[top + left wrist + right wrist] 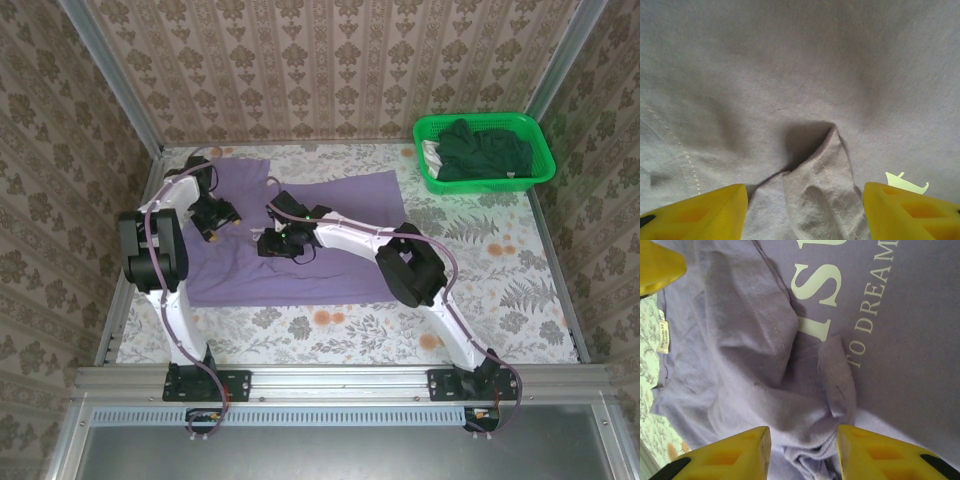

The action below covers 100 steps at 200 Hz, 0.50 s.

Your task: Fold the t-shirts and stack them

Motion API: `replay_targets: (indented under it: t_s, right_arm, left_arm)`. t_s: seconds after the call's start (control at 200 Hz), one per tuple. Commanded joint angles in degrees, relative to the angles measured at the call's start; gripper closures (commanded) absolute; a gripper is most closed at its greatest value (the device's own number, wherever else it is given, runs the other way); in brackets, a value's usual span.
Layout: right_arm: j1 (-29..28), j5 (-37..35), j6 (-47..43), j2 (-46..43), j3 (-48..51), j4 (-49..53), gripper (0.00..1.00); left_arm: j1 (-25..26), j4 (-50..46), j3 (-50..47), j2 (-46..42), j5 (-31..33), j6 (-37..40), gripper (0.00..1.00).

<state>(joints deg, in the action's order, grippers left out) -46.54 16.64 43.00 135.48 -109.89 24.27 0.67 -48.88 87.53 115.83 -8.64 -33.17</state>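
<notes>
Right gripper (802,432): yellow fingers drawn partway together over a bunch of the lavender t-shirt (920,365); the cloth lies below the gap, and creases run toward it. Not gripping

Left gripper (804,192): yellow fingers set wide apart, astride a raised ridge of the same cloth with a stitched seam along it; neither finger touches the ridge. Not gripping

Metal rail (340,378): runs along the near edge of the table and carries both arm bases side by side

Table (480,290): covered in a pale floral and fern print; bare at the near edge and on the right

Lavender t-shirt, position: spread mostly flat on the left half of the table, rumpled where the two grippers meet it. In the top view both arms reach over it: the left gripper is over its far-left part and the right gripper is just beside that, nearer the middle

White lettering (825,285): large capitals on the shirt's chest, with a smaller line reading "TO DREAM"

Sewn label (663,336): small and pale, at the shirt's edge, next to the floral surface

Green basket (487,186): bright plastic, at the far right corner, well apart from the lavender shirt

Dark green t-shirts (485,150): heaped loosely inside the basket, unfolded

Patterned wall (330,60): beige damask, behind the table and along both sides
</notes>
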Motion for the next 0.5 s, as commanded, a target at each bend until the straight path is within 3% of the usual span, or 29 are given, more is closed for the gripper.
replay_targets:
  t_s: [0.0,0.125,0.335,0.495]
  right_arm:
    - [-0.1,-2.2,-0.6,3.2,-4.9,5.7,0.6]
    - [0.2,-3.9,-0.2,5.2,-8.6,10.0,0.62]
    - [0.2,-5.9,0.1,0.9,-4.0,4.3,0.6]
    - [0.6,-6.2,0.6,2.6,-6.8,7.8,0.6]
  left_arm:
    - [-0.4,-2.1,0.6,0.6,-0.5,2.5,0.38]
    - [-0.4,-1.0,-0.5,0.8,-0.3,2.7,0.39]
    - [-0.4,0.6,-2.8,0.4,0.4,3.8,0.39]
    - [-0.7,0.6,-3.4,0.7,1.5,3.9,0.38]
